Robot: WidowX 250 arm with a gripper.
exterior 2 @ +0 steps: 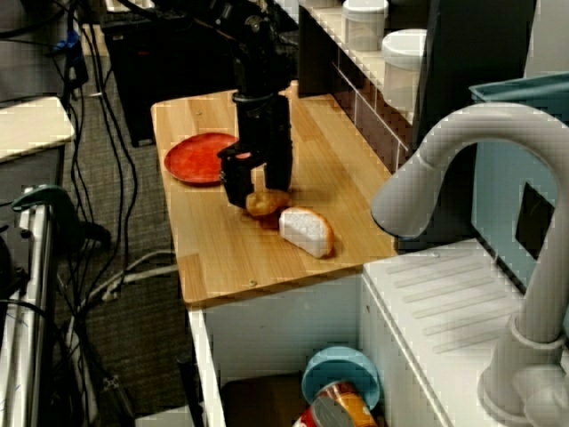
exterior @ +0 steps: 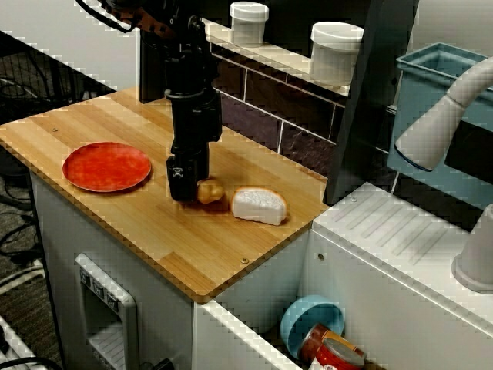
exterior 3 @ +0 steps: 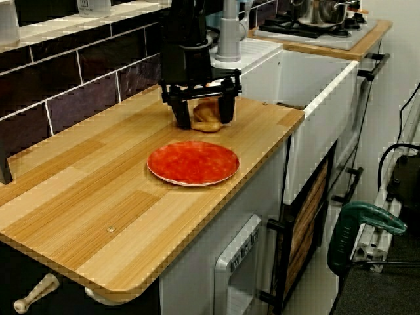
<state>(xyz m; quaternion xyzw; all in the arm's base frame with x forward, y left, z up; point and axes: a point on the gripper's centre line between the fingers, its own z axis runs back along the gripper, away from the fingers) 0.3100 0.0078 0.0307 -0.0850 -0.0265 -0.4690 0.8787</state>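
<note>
Nearest the lens, in the view from the plate end, met the rounded corner of the desk (exterior 3: pixel 79 216), bare wood. Came next upon the plate (exterior 3: pixel 193 162), just in front of the pincer (exterior 3: pixel 205 119) and apart from it. Found the pincer upright and low, and the roll (exterior 3: pixel 207 111) on the desk between its spread jaws. Could not tell released from grasping: no clear sight of contact between fingers (exterior 3: pixel 182 118) and roll. Noted the wedge (exterior: pixel 259 205) just beside the roll, on the pincer's side away from the plate; could not tell touching from apart.

Judged the roll light, small and rounded, with a glossy, hard-looking crust, so apt to slip or pop out under an off-centre squeeze. Reckoned the best hold across its middle, fingers low, close to the desk. Judged it sturdy, not fragile.

Marked the desk's front edge near the pincer. Marked the end edge past the wedge, with a drop toward the bowl (exterior: pixel 312 320) below. Marked the tiled wall (exterior: pixel 262 100) behind the pincer, with jars (exterior: pixel 249 21) on the ledge above. Saw open room above the pincer and across to the plate, little toward the wedge.
</note>
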